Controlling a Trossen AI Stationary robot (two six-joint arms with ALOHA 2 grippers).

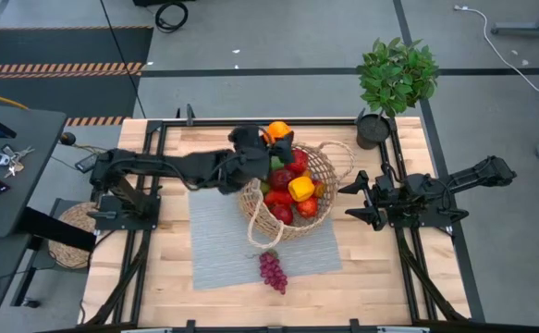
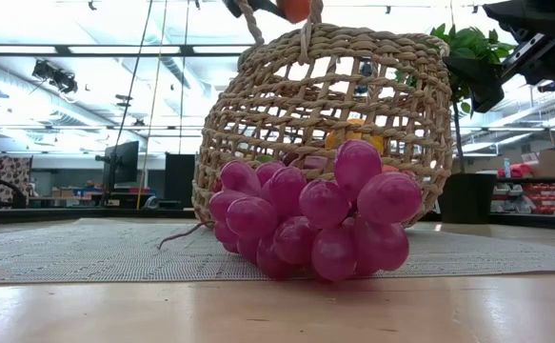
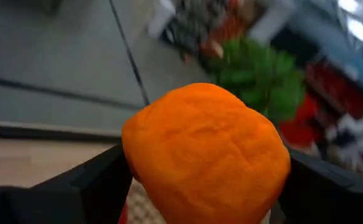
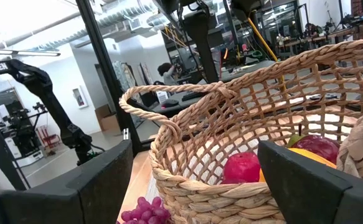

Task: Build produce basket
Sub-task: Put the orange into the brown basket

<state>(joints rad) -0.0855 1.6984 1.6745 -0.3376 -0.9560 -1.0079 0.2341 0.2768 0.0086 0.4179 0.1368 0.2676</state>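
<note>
Grey mat [image 1: 218,242] on wooden table [image 1: 380,277] (apparently workshop behind); left gripper [image 1: 276,141] clasping orange [image 1: 277,130].

Robotics lab: exposed ducts [image 4: 137,15], monitors [image 2: 123,162]

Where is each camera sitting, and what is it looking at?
High view: above the table, looking straight down; both arms show, the left gripper holding the orange over the basket.
Low view: at table height, looking across; grapes in front, arm parts along the top.
Left wrist view: on the left arm, orange between its fingers.
Right wrist view: on the right arm, facing the basket; right gripper open.
Shared: high and low views both see the grapes.
</note>
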